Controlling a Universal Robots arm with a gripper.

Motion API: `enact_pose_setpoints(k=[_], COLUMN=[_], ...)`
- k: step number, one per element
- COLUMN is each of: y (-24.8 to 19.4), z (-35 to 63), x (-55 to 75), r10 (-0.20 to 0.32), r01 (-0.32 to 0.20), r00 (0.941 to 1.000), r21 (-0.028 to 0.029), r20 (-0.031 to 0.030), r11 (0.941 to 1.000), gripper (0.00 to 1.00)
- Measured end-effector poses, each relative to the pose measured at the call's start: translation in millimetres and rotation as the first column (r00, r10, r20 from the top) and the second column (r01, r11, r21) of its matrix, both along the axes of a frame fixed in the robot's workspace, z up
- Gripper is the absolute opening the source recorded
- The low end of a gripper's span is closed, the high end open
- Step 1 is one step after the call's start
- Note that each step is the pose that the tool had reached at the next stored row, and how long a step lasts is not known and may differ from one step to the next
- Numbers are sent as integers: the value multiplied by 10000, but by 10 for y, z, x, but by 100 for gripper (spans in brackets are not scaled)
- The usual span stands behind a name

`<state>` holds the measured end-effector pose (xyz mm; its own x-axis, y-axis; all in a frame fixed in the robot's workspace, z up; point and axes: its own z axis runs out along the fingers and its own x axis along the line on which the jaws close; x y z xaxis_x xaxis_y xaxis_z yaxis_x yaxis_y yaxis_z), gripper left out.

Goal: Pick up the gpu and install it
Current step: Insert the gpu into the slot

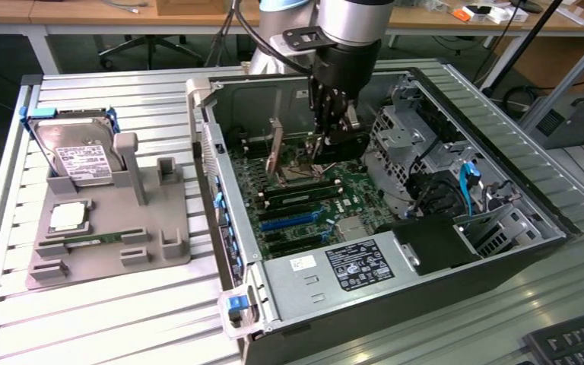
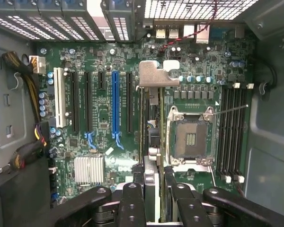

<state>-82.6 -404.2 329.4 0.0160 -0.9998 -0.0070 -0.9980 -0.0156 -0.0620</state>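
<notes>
My gripper [image 1: 331, 135] reaches down into the open computer case [image 1: 233, 205], over the green motherboard [image 1: 318, 201]. It is shut on the gpu [image 1: 339, 147], a thin dark card held on edge just above the board. In the wrist view the gpu [image 2: 150, 124] shows edge-on between the black fingers [image 2: 132, 201], running over the board between the expansion slots and the CPU socket [image 2: 191, 138]. Its silvery metal bracket [image 2: 154, 74] points at the case's rear slot openings. Whether the card's edge touches a slot I cannot tell.
A grey holder [image 1: 145, 228] at the exterior view's left carries a silver hard drive [image 1: 84, 156], a CPU [image 1: 69, 217] and a green RAM stick [image 1: 87, 239]. Inside the case are a power supply [image 1: 358, 266] and drive cages [image 1: 414, 144]. A keyboard [image 1: 576, 342] lies nearby.
</notes>
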Motion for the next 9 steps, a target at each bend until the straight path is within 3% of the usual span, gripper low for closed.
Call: enact_pose_setpoints(k=[9], y=[3], z=[-118], x=[-67], r10=[-13], r01=[13], r00=[10000], r21=[-22], r20=[0], r11=[10000], gripper=[27])
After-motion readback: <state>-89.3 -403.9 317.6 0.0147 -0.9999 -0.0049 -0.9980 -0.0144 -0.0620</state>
